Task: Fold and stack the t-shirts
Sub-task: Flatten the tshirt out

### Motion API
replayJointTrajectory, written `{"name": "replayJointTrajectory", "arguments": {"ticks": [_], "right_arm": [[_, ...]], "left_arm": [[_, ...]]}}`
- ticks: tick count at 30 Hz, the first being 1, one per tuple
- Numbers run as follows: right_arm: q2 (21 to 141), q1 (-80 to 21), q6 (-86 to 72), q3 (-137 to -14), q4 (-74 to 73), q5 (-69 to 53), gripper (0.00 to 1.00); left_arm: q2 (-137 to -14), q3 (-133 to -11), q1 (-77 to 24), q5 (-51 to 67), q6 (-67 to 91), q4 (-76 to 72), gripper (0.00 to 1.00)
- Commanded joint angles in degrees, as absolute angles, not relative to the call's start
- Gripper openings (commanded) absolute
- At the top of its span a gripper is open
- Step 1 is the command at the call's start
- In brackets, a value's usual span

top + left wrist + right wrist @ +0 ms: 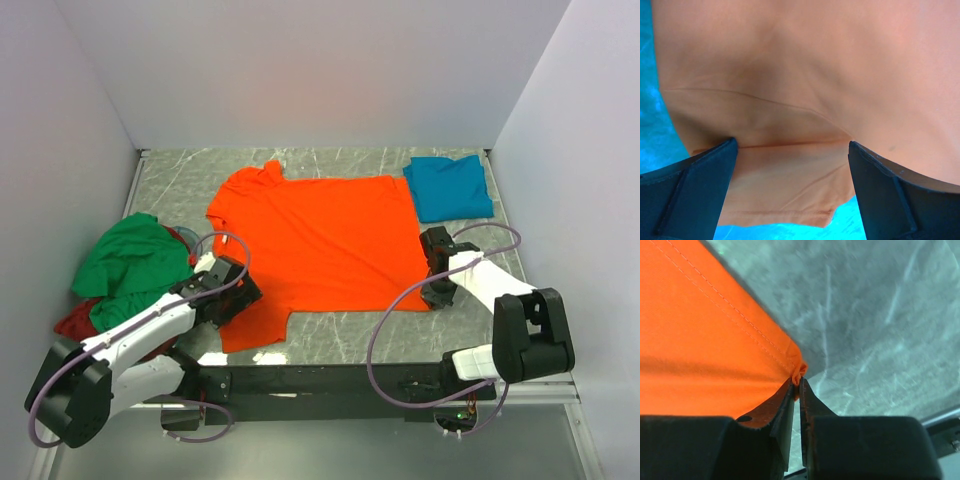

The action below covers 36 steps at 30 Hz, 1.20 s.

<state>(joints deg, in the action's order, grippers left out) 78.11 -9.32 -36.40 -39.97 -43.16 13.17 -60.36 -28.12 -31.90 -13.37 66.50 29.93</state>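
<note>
Pinching orange t-shirt (pixel 705 340) corner with right tool (pixel 796 382), left tool (pixel 792 145) wide open, red t-shirt (pixel 72 322) mostly hidden under green t-shirt (pixel 135 260)

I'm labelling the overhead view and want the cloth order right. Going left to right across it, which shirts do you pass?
green shirt → orange shirt → blue shirt. The dark red shirt is left out: it lies mostly under the green one, so its place is unclear.
</note>
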Motion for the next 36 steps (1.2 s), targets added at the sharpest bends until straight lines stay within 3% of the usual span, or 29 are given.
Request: {"name": "replayJointTrajectory", "arguments": {"ticks": [1,13,23,26,27,30,33,36], "right_arm": [[76.5,-8.8,-38.4,-39.9,-44.9,16.1,0.15],[71.2,-9.1,-42.1,-36.6,-45.3,13.1,0.21],[56.8,-9.3,-48.1,-35.9,-50.4,12.7,0.29],[53.2,-9.4,-48.7,-36.2,-52.9,13.4,0.4],[52.3,-9.3,-48.7,-36.5,-53.5,13.4,0.52],[50.1,-9.4,-47.0,-38.8,-51.3,13.1,0.75],[50.1,-9.5,-41.3,-39.7,-44.8,8.3,0.84],[55.6,-9.4,-40.6,-40.6,-40.3,6.9,0.86]], "left_arm": [[-58.4,-26.5,-32.4,-11.3,68.3,32.5,0.99],[-52.3,-24.3,-36.0,-9.5,78.5,45.1,0.99],[-43.8,-28.6,-38.6,-13.7,81.7,50.4,0.99],[-45.2,-31.5,-38.7,-14.9,80.0,50.5,0.99],[-45.8,-32.3,-38.6,-15.5,79.6,50.5,0.99],[-48.6,-35.6,-38.7,-16.3,76.7,47.6,0.99],[-51.9,-39.2,-38.8,-18.8,73.4,44.1,1.0],[-56.4,-43.5,-38.7,-21.8,71.3,41.5,0.99]]}}
